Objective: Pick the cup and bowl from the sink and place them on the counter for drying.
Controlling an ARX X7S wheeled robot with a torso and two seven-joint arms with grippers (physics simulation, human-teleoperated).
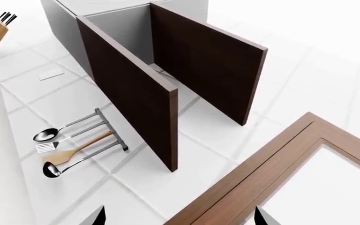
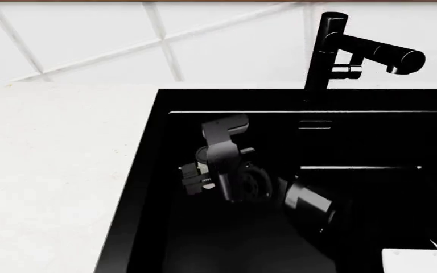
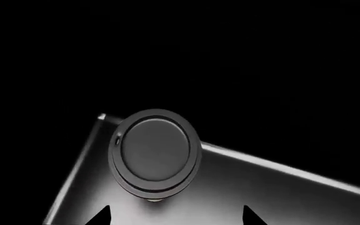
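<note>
Right wrist view alone shows the whole cup [image 3: 154, 152] lid, apparently between spread right pincer [image 3: 176, 216] tips.

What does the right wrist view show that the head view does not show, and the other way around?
Only the right wrist view shows the cup's round black lid whole, seen close between the right end effector's fingertips. Only the head view shows the black faucet, the white counter, the tiled wall and the right arm reaching down into the basin. Both show the dark inside of the sink. The bowl appears in neither.
</note>
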